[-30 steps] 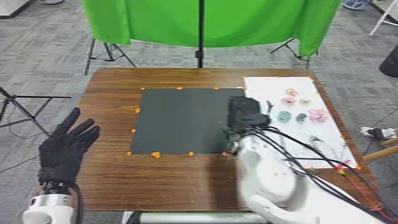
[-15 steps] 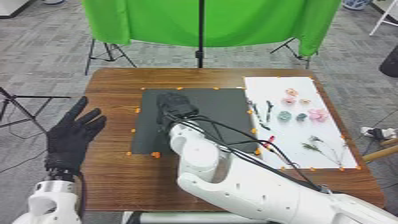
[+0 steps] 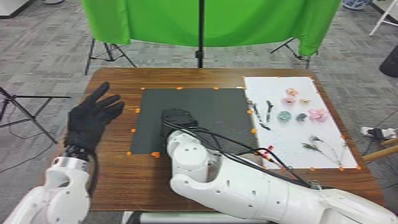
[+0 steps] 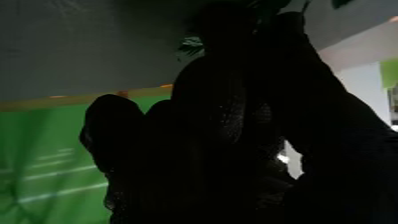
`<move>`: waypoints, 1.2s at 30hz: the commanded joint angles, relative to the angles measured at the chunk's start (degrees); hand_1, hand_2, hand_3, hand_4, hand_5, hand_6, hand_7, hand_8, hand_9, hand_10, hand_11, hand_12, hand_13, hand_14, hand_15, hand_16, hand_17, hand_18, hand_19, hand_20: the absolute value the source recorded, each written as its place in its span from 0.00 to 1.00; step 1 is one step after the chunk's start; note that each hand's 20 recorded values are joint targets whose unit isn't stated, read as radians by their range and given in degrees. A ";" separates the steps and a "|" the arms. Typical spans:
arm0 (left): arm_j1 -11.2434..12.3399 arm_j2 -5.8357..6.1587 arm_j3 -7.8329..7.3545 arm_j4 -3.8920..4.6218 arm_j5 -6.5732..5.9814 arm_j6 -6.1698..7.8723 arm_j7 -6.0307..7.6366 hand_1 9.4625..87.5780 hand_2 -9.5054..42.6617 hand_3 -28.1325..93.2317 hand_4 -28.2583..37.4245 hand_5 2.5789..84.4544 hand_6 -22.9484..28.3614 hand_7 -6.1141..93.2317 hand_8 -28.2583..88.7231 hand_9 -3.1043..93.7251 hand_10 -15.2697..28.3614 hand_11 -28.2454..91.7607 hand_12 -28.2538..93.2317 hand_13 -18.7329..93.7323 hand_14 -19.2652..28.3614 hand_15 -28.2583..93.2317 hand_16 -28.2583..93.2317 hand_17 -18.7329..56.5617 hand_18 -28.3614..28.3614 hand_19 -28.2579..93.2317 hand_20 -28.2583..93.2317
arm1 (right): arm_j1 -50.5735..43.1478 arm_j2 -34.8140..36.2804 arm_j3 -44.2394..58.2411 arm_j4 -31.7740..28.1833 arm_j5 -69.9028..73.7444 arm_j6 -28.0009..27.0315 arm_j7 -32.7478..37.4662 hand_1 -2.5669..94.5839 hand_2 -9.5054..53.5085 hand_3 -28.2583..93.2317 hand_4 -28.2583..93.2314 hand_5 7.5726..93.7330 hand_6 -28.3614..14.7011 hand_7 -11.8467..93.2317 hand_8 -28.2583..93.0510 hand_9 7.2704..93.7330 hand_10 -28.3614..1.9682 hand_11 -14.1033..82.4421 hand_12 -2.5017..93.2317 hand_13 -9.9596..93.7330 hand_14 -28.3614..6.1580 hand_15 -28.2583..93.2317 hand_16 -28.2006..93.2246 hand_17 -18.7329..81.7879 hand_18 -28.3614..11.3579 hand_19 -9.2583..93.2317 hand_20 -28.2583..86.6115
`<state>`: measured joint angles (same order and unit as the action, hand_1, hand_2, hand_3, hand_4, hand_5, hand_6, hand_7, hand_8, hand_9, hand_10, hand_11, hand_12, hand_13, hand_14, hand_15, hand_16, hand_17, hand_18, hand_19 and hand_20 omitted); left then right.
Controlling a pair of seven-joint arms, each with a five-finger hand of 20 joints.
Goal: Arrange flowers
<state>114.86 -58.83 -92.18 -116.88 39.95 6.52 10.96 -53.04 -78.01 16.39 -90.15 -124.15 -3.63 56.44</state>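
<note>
Fingers extended, the robot's left hand (image 3: 89, 122) hangs idle by the left edge of the desk (image 3: 129, 187). Over the middle of the dark mat (image 3: 151, 135), the right hand (image 3: 180, 118) appears to pinch a green sprig (image 4: 191, 46) — its long axis seemingly crosswise to the fingertips, its contact with the mat impossible to tell. Laying it down falls to that nearer hand and likely turns on this angle. Along the left edge of the white sheet (image 3: 271, 85) lie dark twigs (image 3: 268, 111) — then teal flowers (image 3: 284, 116) and pink flowers (image 3: 318, 115), unused.
</note>
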 commanded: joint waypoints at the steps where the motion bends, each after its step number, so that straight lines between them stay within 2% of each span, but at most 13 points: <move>1: -2.14 -1.29 1.46 1.42 0.74 -1.51 -1.12 0.12 0.31 0.90 0.00 0.38 0.57 0.13 0.17 0.36 0.78 0.41 0.32 0.34 0.97 0.66 0.15 0.14 1.00 0.69 0.23 | 0.98 0.28 -0.87 0.10 1.69 2.78 1.51 0.50 0.09 0.83 0.00 0.97 0.62 0.36 0.22 0.95 0.59 0.75 0.30 0.95 0.67 0.85 0.44 0.73 0.16 1.00 0.63; 6: -2.81 -1.51 1.74 1.82 0.83 -1.83 -1.57 0.12 0.31 0.90 0.00 0.38 0.57 0.13 0.17 0.36 0.78 0.41 0.32 0.34 0.97 0.66 0.15 0.14 1.00 0.69 0.23 | 0.88 0.14 -0.26 0.11 3.02 3.45 2.10 0.49 0.16 0.76 0.00 1.00 0.65 0.28 0.13 0.98 0.60 0.70 0.29 0.96 0.66 0.84 0.44 0.73 0.16 1.00 0.63; 13: -0.74 -1.51 0.96 0.86 0.69 -1.12 -1.27 0.13 0.32 0.90 0.00 0.38 0.57 0.13 0.17 0.36 0.78 0.41 0.32 0.34 0.97 0.66 0.15 0.14 1.00 0.69 0.23 | 0.44 -0.05 0.14 0.11 4.16 7.49 2.43 0.54 0.23 0.58 0.01 0.97 0.65 0.25 0.13 1.00 0.59 0.64 0.27 0.96 0.65 0.81 0.44 0.72 0.17 1.00 0.60; 15: 2.50 -0.94 -0.02 -0.87 0.06 0.78 0.72 0.13 0.32 0.90 0.00 0.38 0.57 0.13 0.17 0.36 0.79 0.41 0.32 0.34 0.97 0.66 0.15 0.14 1.00 0.69 0.23 | 0.10 -0.29 0.44 -0.10 2.50 7.27 1.38 0.55 0.25 0.53 0.03 0.95 0.64 0.25 0.13 1.00 0.59 0.62 0.27 0.96 0.64 0.79 0.44 0.72 0.18 1.00 0.59; 16: 5.44 -0.05 -0.69 -2.27 -0.90 2.64 3.75 0.13 0.32 0.90 0.00 0.38 0.57 0.13 0.17 0.36 0.79 0.41 0.32 0.34 0.97 0.66 0.15 0.14 1.00 0.69 0.23 | 0.38 -0.41 0.29 -0.33 1.59 7.64 -0.20 0.55 0.26 0.50 0.04 0.95 0.64 0.24 0.13 1.00 0.59 0.61 0.27 0.96 0.64 0.79 0.44 0.72 0.18 1.00 0.58; 17: 7.41 0.34 -1.10 -3.01 -1.64 3.81 5.74 0.13 0.31 0.90 0.00 0.38 0.57 0.13 0.17 0.36 0.79 0.41 0.32 0.34 0.97 0.66 0.15 0.14 1.00 0.69 0.23 | 1.12 -0.02 -0.53 -0.65 1.18 9.60 -0.79 0.54 0.26 0.49 0.05 0.94 0.63 0.24 0.13 1.00 0.59 0.61 0.26 0.96 0.64 0.79 0.44 0.71 0.17 1.00 0.57; 18: 9.38 -0.56 -2.64 -3.69 -1.29 3.73 4.64 0.13 0.31 0.90 0.00 0.38 0.57 0.13 0.17 0.36 0.78 0.41 0.32 0.34 0.97 0.66 0.15 0.14 1.00 0.69 0.23 | -0.06 0.75 1.20 -2.26 -0.14 9.78 -0.63 0.53 0.27 0.49 0.05 0.94 0.63 0.24 0.13 1.00 0.59 0.61 0.26 0.96 0.64 0.79 0.43 0.72 0.17 1.00 0.57; 22: 13.30 -2.31 -4.00 -4.73 -1.77 4.29 6.48 0.12 0.31 0.89 0.00 0.38 0.57 0.13 0.18 0.36 0.78 0.41 0.32 0.34 0.97 0.66 0.15 0.14 1.00 0.69 0.23 | 0.21 4.85 2.68 -6.43 -0.08 13.01 0.31 0.48 0.26 0.51 0.06 0.95 0.61 0.24 0.13 1.00 0.59 0.61 0.26 0.97 0.63 0.79 0.43 0.72 0.15 1.00 0.57; 24: 14.53 -2.87 -4.97 -5.18 -1.51 4.22 6.23 0.12 0.31 0.89 0.00 0.38 0.57 0.13 0.18 0.36 0.78 0.41 0.32 0.34 0.97 0.66 0.15 0.14 1.00 0.69 0.23 | -1.75 7.02 6.31 -9.04 -1.06 12.28 0.12 0.45 0.25 0.54 0.05 0.95 0.61 0.25 0.13 1.00 0.58 0.61 0.26 0.97 0.63 0.79 0.43 0.72 0.14 1.00 0.58; 27: 15.91 -3.39 -5.80 -5.63 -1.68 4.51 6.93 0.12 0.31 0.89 0.00 0.38 0.57 0.13 0.18 0.36 0.78 0.41 0.32 0.34 0.97 0.66 0.15 0.14 1.00 0.69 0.23 | -3.33 12.48 10.11 -14.33 0.26 12.00 0.29 0.40 0.24 0.62 0.03 0.93 0.59 0.24 0.13 0.99 0.54 0.61 0.27 0.94 0.60 0.80 0.44 0.70 0.11 1.00 0.58; 28: 15.92 -3.24 -5.65 -5.53 -1.87 4.77 7.57 0.12 0.31 0.89 0.00 0.38 0.57 0.13 0.18 0.36 0.79 0.41 0.32 0.34 0.97 0.66 0.15 0.14 1.00 0.69 0.23 | -3.62 15.20 10.76 -16.37 0.55 13.06 0.57 0.39 0.23 0.64 0.02 0.92 0.58 0.24 0.13 0.97 0.52 0.61 0.27 0.93 0.58 0.81 0.43 0.69 0.11 1.00 0.58; 32: 16.83 -3.57 -5.91 -5.71 -2.09 4.84 7.99 0.11 0.31 0.89 0.00 0.38 0.57 0.13 0.18 0.36 0.78 0.41 0.32 0.34 0.97 0.66 0.15 0.14 1.00 0.69 0.23 | -10.54 24.07 19.35 -24.26 0.72 13.40 1.40 0.34 0.19 0.75 0.02 0.85 0.55 0.24 0.14 0.90 0.44 0.62 0.27 0.86 0.52 0.82 0.42 0.62 0.07 1.00 0.53; 36: 17.56 -3.27 -5.33 -5.71 -2.69 5.18 9.16 0.11 0.31 0.89 0.00 0.38 0.57 0.13 0.18 0.36 0.78 0.41 0.32 0.34 0.97 0.66 0.15 0.14 1.00 0.69 0.23 | -20.08 32.42 28.95 -29.86 -0.45 15.53 3.55 0.34 0.17 0.79 0.02 0.78 0.53 0.24 0.14 0.83 0.38 0.61 0.25 0.81 0.47 0.83 0.39 0.56 0.05 1.00 0.47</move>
<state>130.74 -61.82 -97.93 -122.76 38.15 10.82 18.73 -60.70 -62.65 32.36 -113.09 -122.93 8.63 56.68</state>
